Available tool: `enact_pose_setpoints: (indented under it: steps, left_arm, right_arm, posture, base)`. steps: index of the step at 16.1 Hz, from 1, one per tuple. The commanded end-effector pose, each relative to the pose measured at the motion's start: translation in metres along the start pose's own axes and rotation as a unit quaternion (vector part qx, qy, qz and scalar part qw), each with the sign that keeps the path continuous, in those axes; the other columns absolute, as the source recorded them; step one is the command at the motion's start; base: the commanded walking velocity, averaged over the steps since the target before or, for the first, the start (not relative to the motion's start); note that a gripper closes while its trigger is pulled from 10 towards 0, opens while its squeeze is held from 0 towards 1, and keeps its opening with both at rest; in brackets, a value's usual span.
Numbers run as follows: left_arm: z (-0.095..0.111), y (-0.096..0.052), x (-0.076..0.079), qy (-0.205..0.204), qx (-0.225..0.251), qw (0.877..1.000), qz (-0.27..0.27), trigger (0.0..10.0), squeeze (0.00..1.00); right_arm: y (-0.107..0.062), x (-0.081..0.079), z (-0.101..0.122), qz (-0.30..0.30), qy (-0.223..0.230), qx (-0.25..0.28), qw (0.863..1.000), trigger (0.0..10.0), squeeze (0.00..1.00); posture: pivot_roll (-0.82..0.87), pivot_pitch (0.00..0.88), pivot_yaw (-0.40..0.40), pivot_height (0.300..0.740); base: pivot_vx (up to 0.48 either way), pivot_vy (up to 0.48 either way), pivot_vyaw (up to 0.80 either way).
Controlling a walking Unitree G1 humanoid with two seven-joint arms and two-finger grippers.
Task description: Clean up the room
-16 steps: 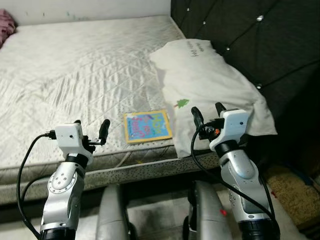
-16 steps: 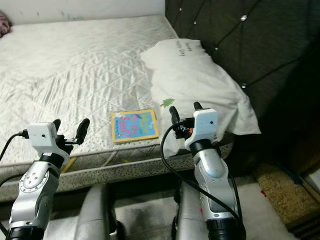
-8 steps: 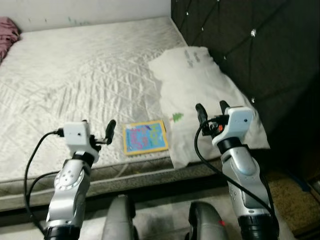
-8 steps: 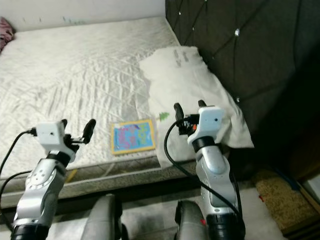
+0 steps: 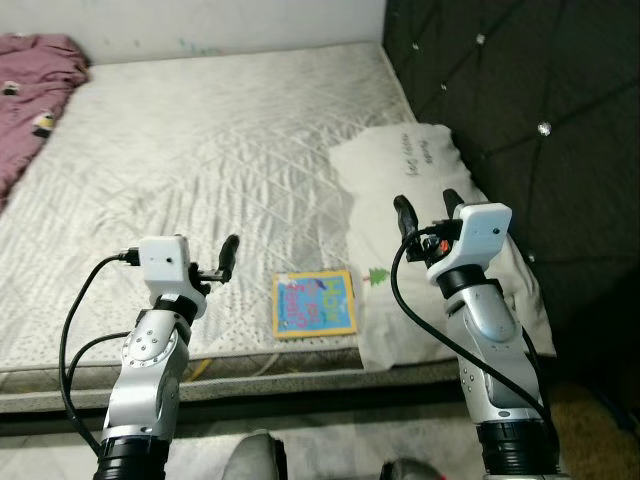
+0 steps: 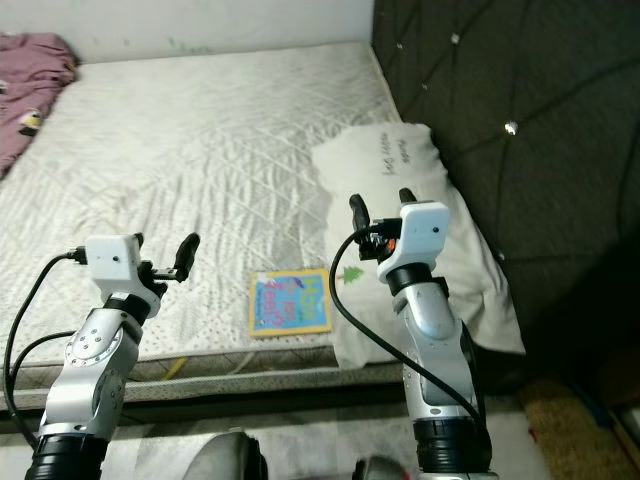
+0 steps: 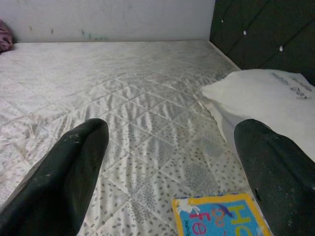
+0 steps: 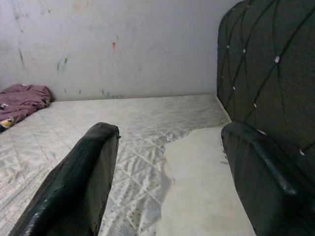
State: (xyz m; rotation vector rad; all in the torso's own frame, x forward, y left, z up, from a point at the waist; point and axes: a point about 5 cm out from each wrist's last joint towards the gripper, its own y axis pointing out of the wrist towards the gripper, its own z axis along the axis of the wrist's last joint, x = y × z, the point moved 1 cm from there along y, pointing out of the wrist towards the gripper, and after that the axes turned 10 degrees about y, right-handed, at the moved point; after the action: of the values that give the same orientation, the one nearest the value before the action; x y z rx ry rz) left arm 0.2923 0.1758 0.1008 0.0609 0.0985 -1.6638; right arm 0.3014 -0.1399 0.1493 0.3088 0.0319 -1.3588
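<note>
A colourful children's book (image 5: 314, 304) with a yellow border lies flat near the front edge of the bare mattress (image 5: 200, 170). A white pillow (image 5: 430, 200) rests against the dark tufted headboard (image 5: 530, 90) at the right, its near end hanging over the mattress edge. My left gripper (image 5: 205, 262) hovers open just left of the book, empty. My right gripper (image 5: 428, 208) is raised open above the pillow, holding nothing. In the left wrist view the book (image 7: 219, 216) lies low between the black fingers (image 7: 64, 177).
A maroon blanket (image 5: 35, 90) is bunched at the mattress's far left corner. A white wall (image 5: 200, 25) runs behind the bed. Tiled floor (image 5: 330, 460) shows below the bed's front edge, with a woven mat (image 6: 580, 420) at the lower right.
The camera has pulled back and shifted, so the bed sits lower and the maroon blanket has come into view. Both arms have risen a little; both grippers stay open.
</note>
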Motion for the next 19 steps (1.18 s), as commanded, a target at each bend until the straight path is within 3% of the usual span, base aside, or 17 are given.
enact_pose_setpoints:
  steps: [1,11,13,19]
  left_arm:
    - [-0.0061,0.0000,0.0010,-0.001,-0.017,1.000,-0.007,10.0,0.00]
    - [-0.0063,0.0019,0.0027,-0.013,-0.018,1.000,-0.007,10.0,0.00]
    - [-0.0063,0.0021,0.0030,-0.014,-0.017,1.000,-0.008,10.0,0.00]
    - [-0.0065,0.0020,0.0043,-0.016,-0.016,1.000,-0.008,10.0,0.00]
  right_arm:
    - [-0.0039,0.0007,-0.0048,-0.009,0.001,-0.007,1.000,10.0,0.00]
    - [-0.0063,0.0047,-0.0085,-0.016,-0.006,-0.019,1.000,10.0,0.00]
    - [-0.0082,-0.0007,-0.0099,0.002,-0.010,-0.023,1.000,10.0,0.00]
    - [-0.0098,0.0032,-0.0115,-0.001,-0.015,-0.029,0.999,10.0,0.00]
  posture:
    - [-0.07,0.000,0.072,0.740]
    - [-0.08,0.000,0.062,0.740]
    - [-0.08,0.000,0.058,0.740]
    - [-0.08,0.000,0.052,0.740]
  base:
    - [0.000,0.480,0.00]
    - [0.000,0.480,0.00]
    - [0.000,0.480,0.00]
    - [0.000,0.480,-0.32]
